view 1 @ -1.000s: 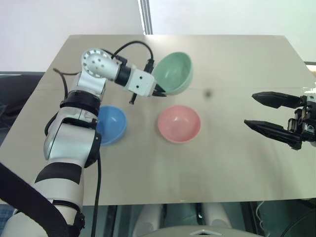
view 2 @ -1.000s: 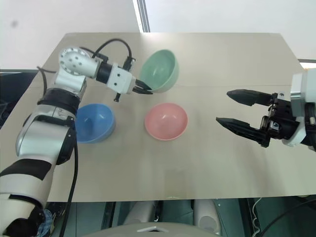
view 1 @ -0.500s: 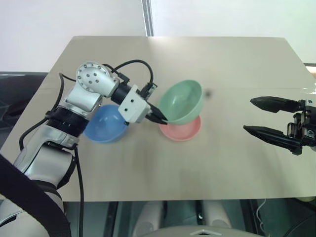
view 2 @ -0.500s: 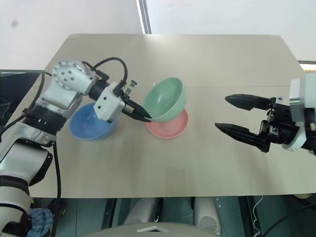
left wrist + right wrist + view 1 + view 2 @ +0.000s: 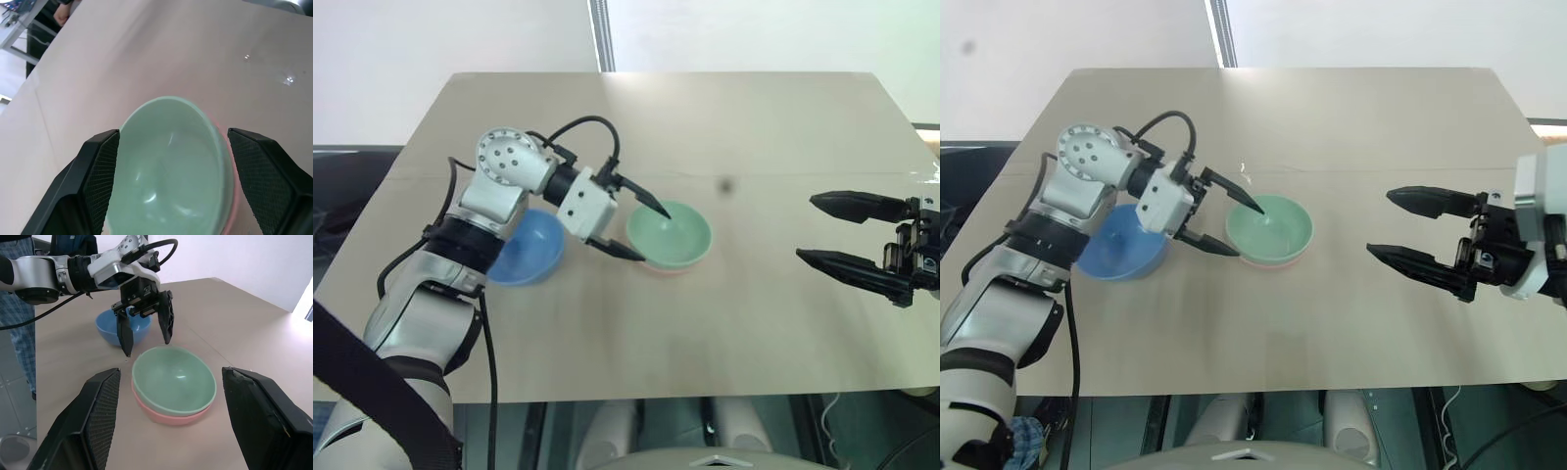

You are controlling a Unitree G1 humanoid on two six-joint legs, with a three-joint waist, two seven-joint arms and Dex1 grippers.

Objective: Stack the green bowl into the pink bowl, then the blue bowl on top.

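this is looking like a robotics lab or test room rather than a home. a plain beige tabletop (image 5: 773, 127) is standing bare of any household clutter, carrying three plastic bowls, as a staged trial would. pale blank walls (image 5: 440, 34) are rising at the far side, with a metal upright (image 5: 603, 34) running up between two wall panels. in the right wrist view a person in checked trousers (image 5: 17, 328) is standing just beyond the far left edge of the tabletop, on a grey floor (image 5: 14, 431).
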